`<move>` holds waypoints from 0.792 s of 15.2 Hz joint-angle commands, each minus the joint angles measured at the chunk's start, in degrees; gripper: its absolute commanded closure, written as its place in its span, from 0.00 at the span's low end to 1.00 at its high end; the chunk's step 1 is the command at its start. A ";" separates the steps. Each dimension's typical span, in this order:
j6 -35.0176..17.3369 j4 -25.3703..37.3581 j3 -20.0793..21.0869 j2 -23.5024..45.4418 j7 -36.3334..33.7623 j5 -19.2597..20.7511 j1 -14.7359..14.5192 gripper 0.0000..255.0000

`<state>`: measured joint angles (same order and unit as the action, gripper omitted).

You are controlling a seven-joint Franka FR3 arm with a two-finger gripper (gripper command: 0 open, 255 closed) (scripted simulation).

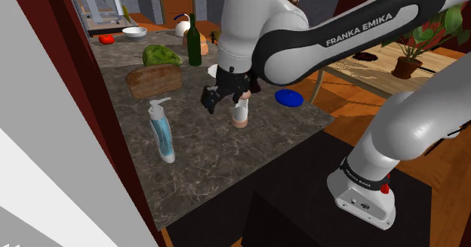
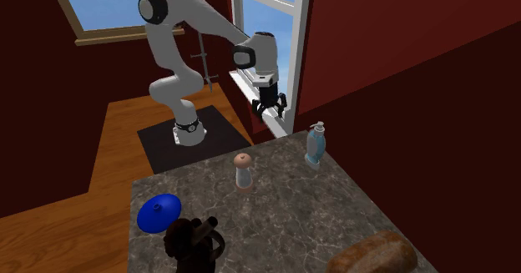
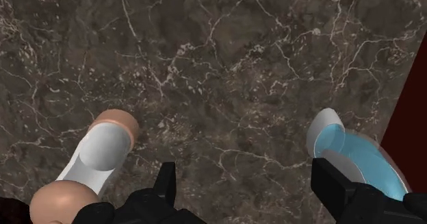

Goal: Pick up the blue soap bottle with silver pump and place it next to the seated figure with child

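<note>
gripper hovers over the dark veined counter, fingers apart and empty; blue soap bottle stands upright near the counter's wall-side edge.

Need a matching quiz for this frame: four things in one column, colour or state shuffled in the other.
1. soap bottle
2. disc
3. tall bottle
4. gripper

A. dark green, upright
B. open, holding nothing
C. deep blue, lying flat
D. pale blue, upright

Pairs: 1-D, 2-C, 3-A, 4-B
</note>
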<state>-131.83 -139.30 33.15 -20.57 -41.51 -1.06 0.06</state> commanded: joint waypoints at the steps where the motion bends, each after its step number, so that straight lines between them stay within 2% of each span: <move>1: -2.97 2.48 3.44 4.43 -5.50 3.24 1.83 0.00; 4: -5.82 6.79 8.30 11.30 -14.66 10.57 4.77 0.00; 7: -6.74 12.19 11.95 19.35 -25.51 21.09 6.49 0.00; 9: -6.08 16.41 12.70 25.15 -32.83 28.86 5.75 0.00; 12: -3.98 23.42 11.16 33.33 -41.85 38.81 1.77 0.00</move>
<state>-136.57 -118.35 44.77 9.92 -79.91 34.03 3.25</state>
